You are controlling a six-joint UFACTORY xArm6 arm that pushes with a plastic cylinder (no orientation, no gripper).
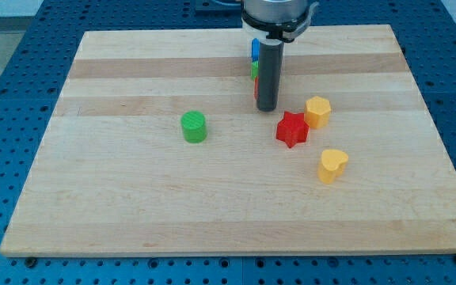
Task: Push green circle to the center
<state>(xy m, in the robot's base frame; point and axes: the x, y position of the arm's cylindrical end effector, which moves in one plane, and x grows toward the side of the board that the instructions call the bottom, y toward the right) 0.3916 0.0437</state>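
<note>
The green circle [194, 127] is a short green cylinder lying on the wooden board [133, 206], left of the middle. My tip [266, 108] is the lower end of the dark rod, right of the green circle and a good way apart from it. The tip stands just left of and above the red star block [292, 129]. Nothing touches the green circle.
A yellow hexagon block [317, 112] lies right of the red star. A yellow heart block [332, 165] lies below them. Behind the rod, a blue block [254, 49], a green block [253, 69] and a red block [256, 86] are partly hidden.
</note>
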